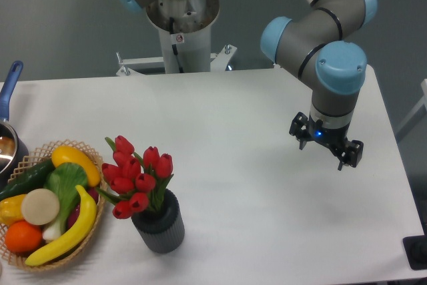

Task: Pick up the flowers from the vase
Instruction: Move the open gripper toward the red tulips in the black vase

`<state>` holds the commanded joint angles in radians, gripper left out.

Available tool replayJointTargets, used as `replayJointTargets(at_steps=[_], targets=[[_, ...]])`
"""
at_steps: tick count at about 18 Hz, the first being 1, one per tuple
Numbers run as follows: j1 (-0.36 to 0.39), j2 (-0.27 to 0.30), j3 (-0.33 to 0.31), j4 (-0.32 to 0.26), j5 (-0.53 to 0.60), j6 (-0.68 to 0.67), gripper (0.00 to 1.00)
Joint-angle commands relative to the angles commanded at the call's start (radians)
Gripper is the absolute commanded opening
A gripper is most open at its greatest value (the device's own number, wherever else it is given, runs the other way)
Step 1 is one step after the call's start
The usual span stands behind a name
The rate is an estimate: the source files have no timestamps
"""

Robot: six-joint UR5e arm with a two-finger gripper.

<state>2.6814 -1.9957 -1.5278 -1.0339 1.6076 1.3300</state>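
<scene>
Camera view, fixed, looking down on the white surface (240, 131). Flowers (137, 175) sit in the vase (160, 225) near the front-left, red tulip buds bunched and leaning a bit left, green leaves showing between them. Vase is dark grey, ribbed, upright, just beside the wicker basket (53, 258) at the left edge; can't tell if they touch. Basket holds a banana, an orange, a yellow pepper, a cucumber and some greens. Blue-handled pot (8, 118) partly in frame at the far left. Arm comes in from top right, wrist pointing down; claw (326, 149) hangs over the right side of the surface, well apart from the flowers, nothing between its fingers. Fingers look spread, jaws apart, empty. No blue light visible on the claw body. Arm base mounted behind the surface's back edge.
</scene>
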Motion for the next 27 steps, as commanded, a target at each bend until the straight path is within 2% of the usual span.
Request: replayJointTargets(at_steps=[10,12,16,20,23,27], targets=[[0.002,0.002,-0.008,0.000,-0.005,-0.003,1.00],[0.000,0.011,-0.026,0.003,-0.011,-0.061,1.00],[0.011,0.043,-0.119,0.126,-0.054,-0.092,1.00],[0.018,0.069,-0.196,0.189,-0.118,-0.094,1.00],[0.020,0.086,-0.218,0.248,-0.211,-0.094,1.00],[0.037,0.086,-0.222,0.268,-0.415,-0.092,1.00]])
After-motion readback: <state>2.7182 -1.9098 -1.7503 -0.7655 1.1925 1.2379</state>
